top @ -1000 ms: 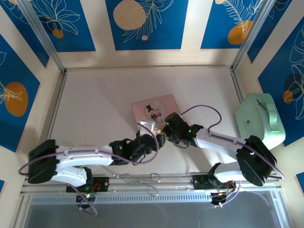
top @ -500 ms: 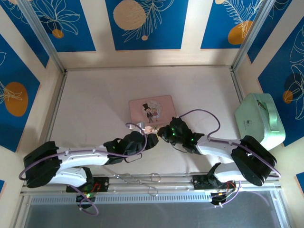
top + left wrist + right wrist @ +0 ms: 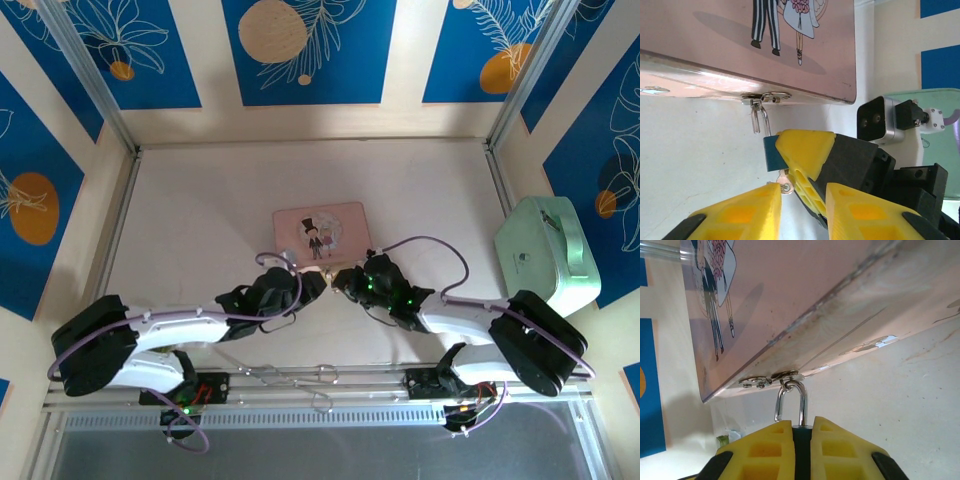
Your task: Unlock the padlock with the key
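Note:
The teal padlock (image 3: 772, 152) hangs from the hasp on the front of the pink tin box (image 3: 740, 45). My right gripper (image 3: 801, 427) is shut on the padlock's body (image 3: 801, 452), with its yellow fingers (image 3: 805, 150) on either side. The silver shackle (image 3: 801, 400) loops through the hasp, and one leg ends free outside the body. The small silvery key (image 3: 785, 181) sticks out of the padlock's underside. My left gripper (image 3: 802, 207) is just below it, jaws apart, with one fingertip (image 3: 771, 192) touching the key's head. From above, both grippers (image 3: 310, 283) (image 3: 342, 279) meet at the box's near edge.
The pink box (image 3: 322, 228) lies mid-table. A mint-green case (image 3: 552, 255) stands at the right edge. A looped metal tool (image 3: 290, 375) rests on the rail between the arm bases. The right wrist camera block (image 3: 882, 117) sits close beside the padlock.
The left gripper's jaws have narrowed and it has moved down to the padlock's underside. The right gripper has shifted slightly left, still clamped on the padlock, and the box now lies flat.

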Controlling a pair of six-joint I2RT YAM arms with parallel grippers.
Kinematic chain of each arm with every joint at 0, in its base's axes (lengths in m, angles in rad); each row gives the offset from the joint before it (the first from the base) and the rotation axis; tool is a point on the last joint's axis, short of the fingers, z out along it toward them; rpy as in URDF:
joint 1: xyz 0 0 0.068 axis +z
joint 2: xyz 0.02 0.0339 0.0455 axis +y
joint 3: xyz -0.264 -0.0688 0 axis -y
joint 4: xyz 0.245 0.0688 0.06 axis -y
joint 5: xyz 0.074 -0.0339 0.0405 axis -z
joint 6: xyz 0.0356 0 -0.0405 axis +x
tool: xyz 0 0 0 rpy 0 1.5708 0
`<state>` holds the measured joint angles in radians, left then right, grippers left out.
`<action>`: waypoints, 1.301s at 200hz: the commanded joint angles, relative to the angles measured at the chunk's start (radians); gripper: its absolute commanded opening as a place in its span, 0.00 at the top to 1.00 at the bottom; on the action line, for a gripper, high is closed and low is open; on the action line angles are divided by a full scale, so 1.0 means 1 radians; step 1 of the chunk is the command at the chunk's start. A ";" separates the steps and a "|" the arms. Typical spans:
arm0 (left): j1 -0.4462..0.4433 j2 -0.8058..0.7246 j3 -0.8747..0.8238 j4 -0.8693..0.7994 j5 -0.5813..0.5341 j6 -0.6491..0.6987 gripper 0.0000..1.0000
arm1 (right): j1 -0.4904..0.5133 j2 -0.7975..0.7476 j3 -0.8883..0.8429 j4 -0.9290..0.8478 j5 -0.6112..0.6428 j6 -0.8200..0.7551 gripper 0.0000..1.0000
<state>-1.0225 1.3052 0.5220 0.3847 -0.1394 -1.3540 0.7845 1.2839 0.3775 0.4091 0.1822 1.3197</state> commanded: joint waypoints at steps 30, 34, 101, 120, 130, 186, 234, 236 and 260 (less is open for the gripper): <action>-0.004 0.085 -0.027 0.205 0.073 -0.052 0.71 | 0.010 -0.009 -0.005 0.033 0.015 0.067 1.00; -0.007 0.093 -0.031 0.227 0.074 -0.056 0.71 | 0.010 -0.005 -0.006 0.042 0.012 0.071 1.00; -0.023 0.163 -0.096 0.413 0.030 -0.135 0.69 | 0.023 0.023 0.003 0.074 0.007 0.106 1.00; -0.032 0.110 -0.106 0.351 -0.006 -0.127 0.68 | 0.025 0.022 -0.003 0.082 0.013 0.112 1.00; -0.038 0.068 -0.113 0.289 -0.034 -0.125 0.64 | 0.025 0.020 -0.005 0.084 0.014 0.111 1.00; -0.041 -0.066 -0.145 0.158 -0.099 -0.143 0.64 | 0.025 0.012 -0.008 0.097 0.023 0.111 1.00; -0.042 0.079 -0.130 0.395 -0.025 -0.155 0.71 | 0.017 -0.001 -0.002 0.130 0.015 0.119 1.00; -0.042 0.084 -0.129 0.400 -0.022 -0.155 0.71 | 0.018 0.000 -0.001 0.129 0.014 0.120 1.00; -0.042 0.127 -0.109 0.451 -0.003 -0.149 0.70 | 0.026 -0.003 0.009 0.113 0.015 0.118 1.00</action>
<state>-1.0607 1.3994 0.3759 0.7181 -0.1776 -1.4998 0.8040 1.3052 0.3679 0.4934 0.1909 1.4265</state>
